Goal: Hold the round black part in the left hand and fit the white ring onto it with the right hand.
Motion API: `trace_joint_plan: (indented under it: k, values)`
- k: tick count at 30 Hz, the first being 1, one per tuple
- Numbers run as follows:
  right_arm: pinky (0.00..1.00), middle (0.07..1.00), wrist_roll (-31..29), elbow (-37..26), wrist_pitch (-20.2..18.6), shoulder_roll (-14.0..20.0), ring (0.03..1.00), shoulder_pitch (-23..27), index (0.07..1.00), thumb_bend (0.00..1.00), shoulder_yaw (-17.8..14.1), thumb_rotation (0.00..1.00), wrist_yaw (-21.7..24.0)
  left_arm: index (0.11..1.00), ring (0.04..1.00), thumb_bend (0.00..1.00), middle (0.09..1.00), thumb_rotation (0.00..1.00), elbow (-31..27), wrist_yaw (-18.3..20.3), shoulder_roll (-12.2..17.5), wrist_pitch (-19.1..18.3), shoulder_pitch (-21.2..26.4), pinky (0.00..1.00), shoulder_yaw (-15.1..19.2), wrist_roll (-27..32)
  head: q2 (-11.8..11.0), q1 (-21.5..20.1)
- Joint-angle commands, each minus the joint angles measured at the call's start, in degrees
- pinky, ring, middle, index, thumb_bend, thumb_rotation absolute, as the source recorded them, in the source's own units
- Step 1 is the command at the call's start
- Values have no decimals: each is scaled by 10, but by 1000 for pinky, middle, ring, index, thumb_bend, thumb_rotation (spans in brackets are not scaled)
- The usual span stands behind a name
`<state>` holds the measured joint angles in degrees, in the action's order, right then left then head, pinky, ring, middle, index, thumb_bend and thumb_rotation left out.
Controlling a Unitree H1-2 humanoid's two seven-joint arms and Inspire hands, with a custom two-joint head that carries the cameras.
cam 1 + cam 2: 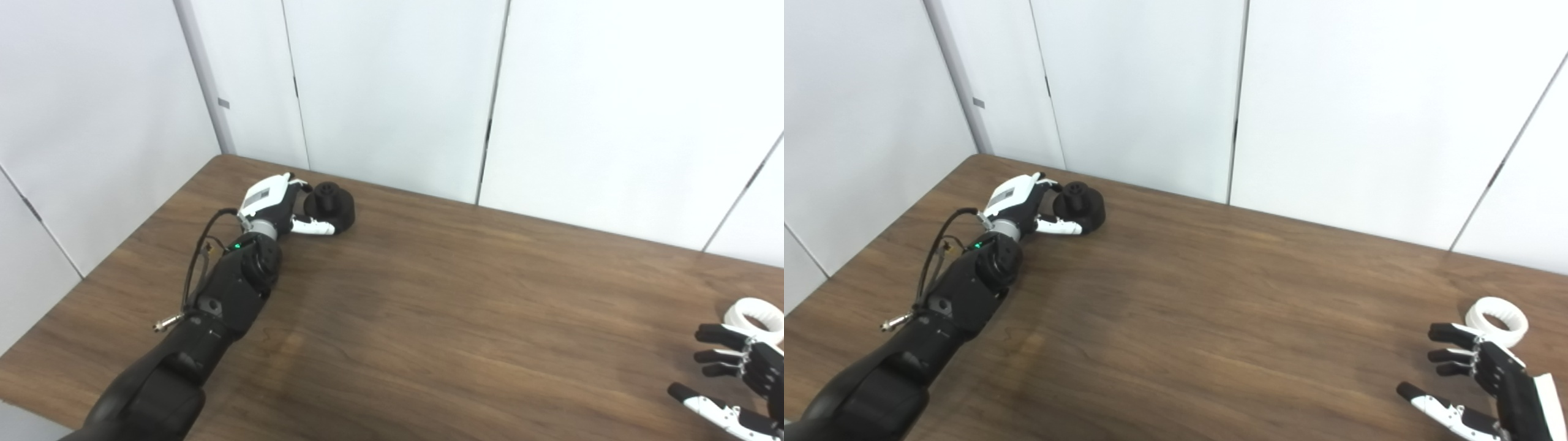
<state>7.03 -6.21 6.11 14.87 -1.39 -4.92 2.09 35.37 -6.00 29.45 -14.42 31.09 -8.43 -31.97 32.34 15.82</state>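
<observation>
Nearest, right hand (1482,380) hovers spread beside the white ring (1496,321), needing to close, while left hand (1029,205) wraps the round black part (1081,207).

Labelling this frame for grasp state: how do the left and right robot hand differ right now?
The left robot hand reaches to the table's far corner, wrapped around the round black part. The right robot hand hangs near the front edge, fingers apart, holding nothing, beside the white ring. Both are black and white.

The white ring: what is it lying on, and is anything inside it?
The white ring lies flat on the wooden table. Its hole looks empty, and its underside is hidden.
</observation>
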Motion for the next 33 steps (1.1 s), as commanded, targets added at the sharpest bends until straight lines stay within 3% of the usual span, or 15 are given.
trace_joint_plan:
  k: [1, 20, 24, 27, 33]
  values:
    - [531, 679, -4, -25, 4, 10, 595, 12, 667, 678, -8, 16, 0, 822, 1000, 1000, 1000, 453, -1, -21, 9, 14, 37, 964, 1, -6, 1, 0]
    - [525, 682, 2, -30, 6, 11, 596, 1, 661, 678, -7, 39, -1, 773, 1000, 1000, 979, 414, 14, -46, -13, 35, 46, 908, 8, 14, 5, -5]
    - [519, 680, -1, -31, 7, 11, 590, -1, 661, 674, -8, 27, -1, 758, 999, 1000, 972, 415, 22, -55, -17, 54, 45, 905, 11, 22, 7, -6]
    - [524, 680, 1, -33, 5, 11, 594, -3, 661, 671, -9, 30, -1, 725, 983, 1000, 955, 391, 30, -71, -21, 68, 45, 870, 13, 24, 8, -7]
    - [519, 675, -1, -35, 6, 11, 589, -6, 659, 670, -11, 30, -1, 636, 949, 994, 924, 244, 41, -100, -30, 87, 43, 842, 23, 33, 12, -7]
